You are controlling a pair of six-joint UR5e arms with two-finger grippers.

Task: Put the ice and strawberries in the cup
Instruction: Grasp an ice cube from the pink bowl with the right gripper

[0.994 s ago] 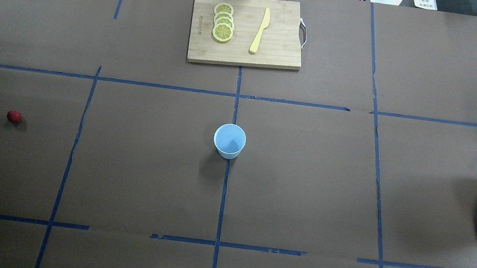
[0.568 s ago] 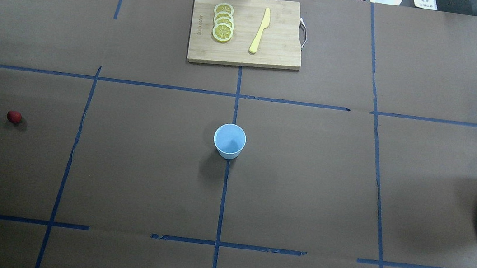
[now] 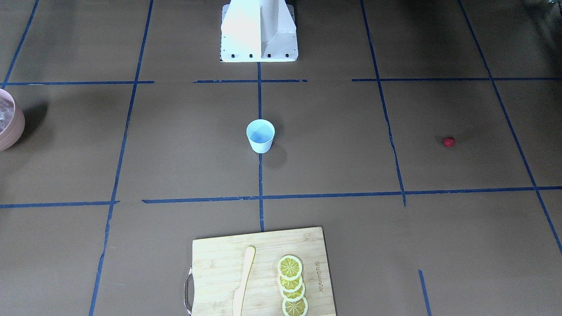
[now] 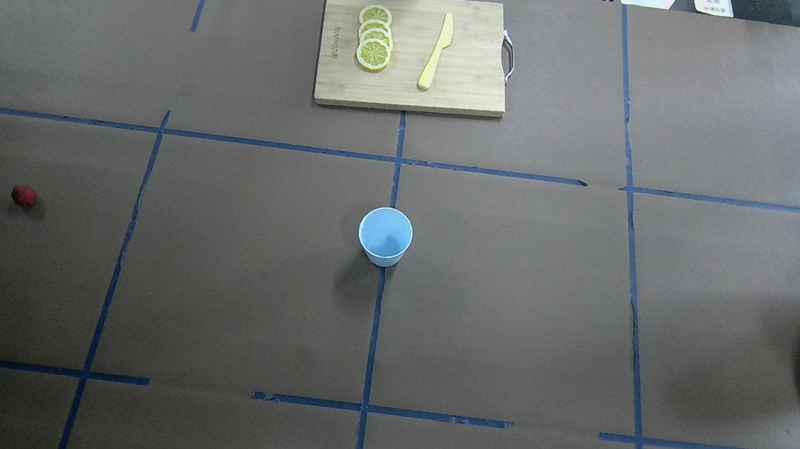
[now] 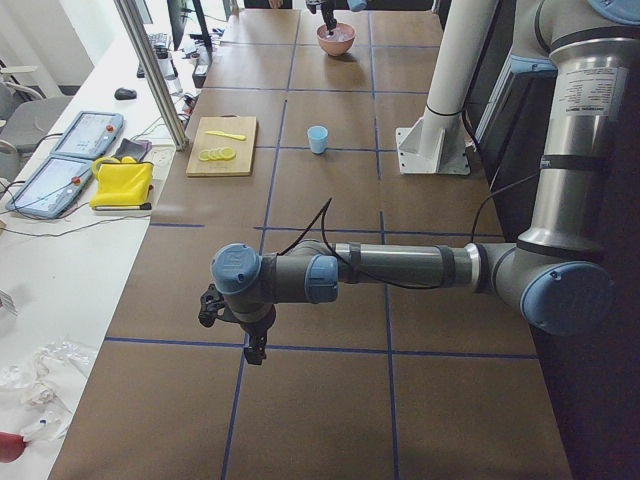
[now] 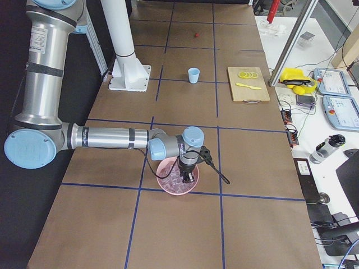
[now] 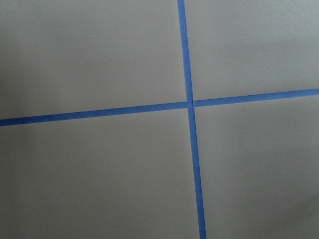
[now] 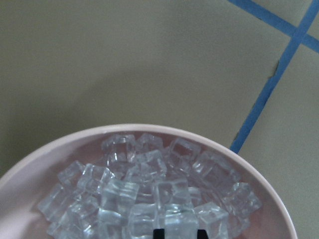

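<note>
Our right gripper (image 8: 180, 234) hangs low over the pink bowl (image 8: 149, 128); only its two dark fingertips (image 8: 158, 234) show, a narrow gap between them, just above the heaped ice (image 8: 149, 199). Whether a cube is pinched between them we cannot tell. The ice fills the bowl directly under and ahead of these fingers.

Our left gripper (image 5: 248, 345) shows only in the side view, pointing down above a crossing of blue tape (image 7: 189, 103) on the brown table cover; how its fingers stand we cannot tell.

The cup (image 4: 385, 236) stands upright on the table's centre line, well apart from both sets of fingers, its pale blue inside showing nothing in it. The strawberry (image 4: 23, 195) lies on the cover on the left arm's side, well apart from the cup; how near the left fingers it lies we cannot tell.

Beyond the cup, farthest from the fingers, a bamboo cutting board (image 4: 462, 95) carries a row of overlapping lemon slices (image 4: 375, 37) and, beside them, a yellow knife (image 4: 437, 50).
</note>
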